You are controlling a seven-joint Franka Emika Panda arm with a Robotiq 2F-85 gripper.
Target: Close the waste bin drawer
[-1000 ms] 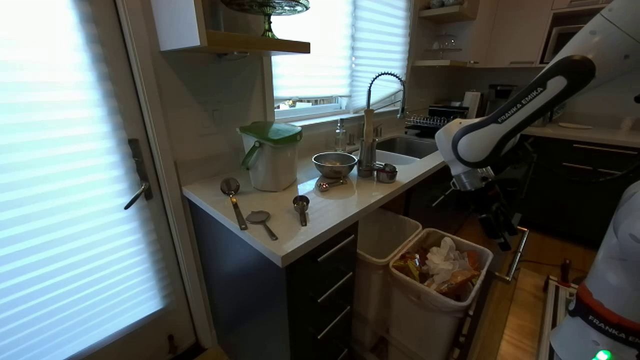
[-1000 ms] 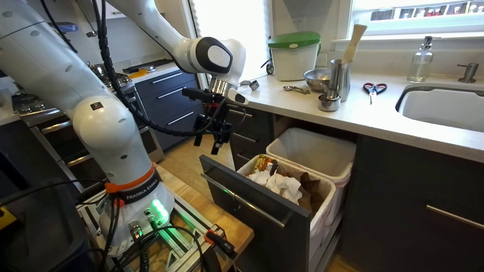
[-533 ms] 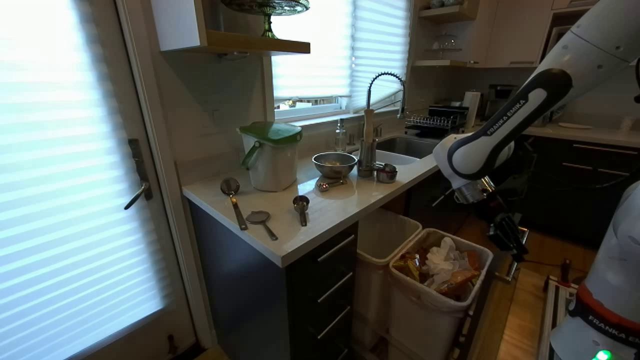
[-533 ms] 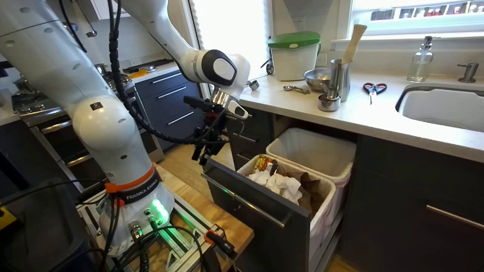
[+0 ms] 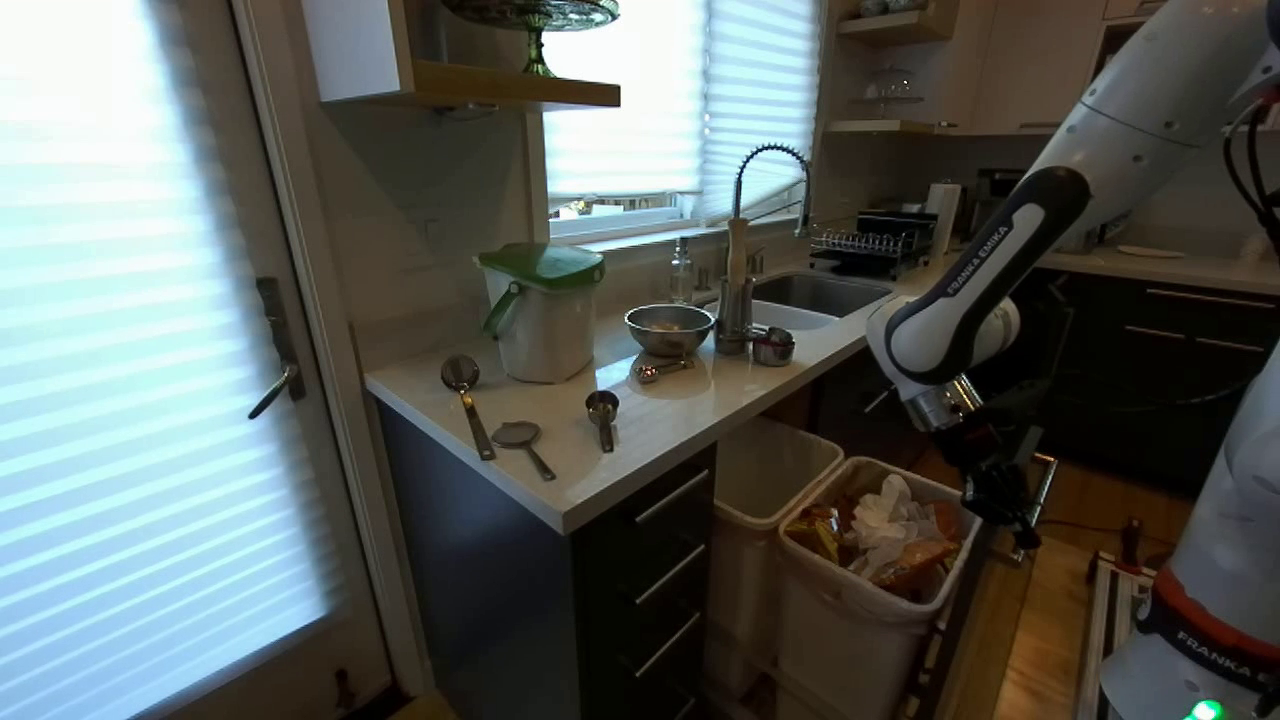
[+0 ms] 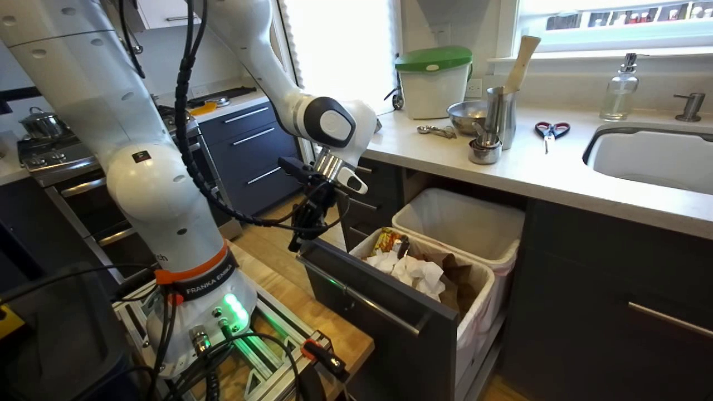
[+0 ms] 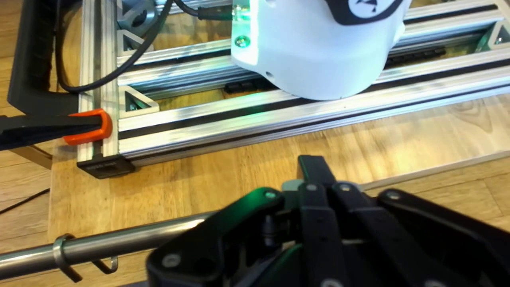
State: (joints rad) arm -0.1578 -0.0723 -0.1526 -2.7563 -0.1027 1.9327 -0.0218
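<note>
The waste bin drawer stands pulled out from under the counter, its dark front panel [image 6: 384, 312] facing the robot base. Two white bins sit in it: the front bin [image 6: 473, 328] holds crumpled paper and wrappers, and the rear bin [image 6: 462, 220] looks empty. A metal bar handle [image 6: 379, 306] crosses the panel; in the wrist view the handle [image 7: 119, 235] runs behind my fingers. My gripper [image 7: 314, 159] is shut, with nothing visible between its fingers. In an exterior view the gripper [image 6: 295, 245] points down at the panel's far end, close to the handle's end; whether it touches cannot be told.
The robot base stands on a wooden board [image 7: 191, 183] with a metal frame and an orange clamp [image 7: 93, 127], near the drawer front. Above the drawer, the white counter [image 5: 640, 420] carries a green-lidded pail [image 5: 545, 310], a steel bowl [image 5: 668, 330] and utensils.
My gripper has come down toward the drawer panel's far end, and its fingers have gone from open to shut. The drawer and its bins have stayed in place.
</note>
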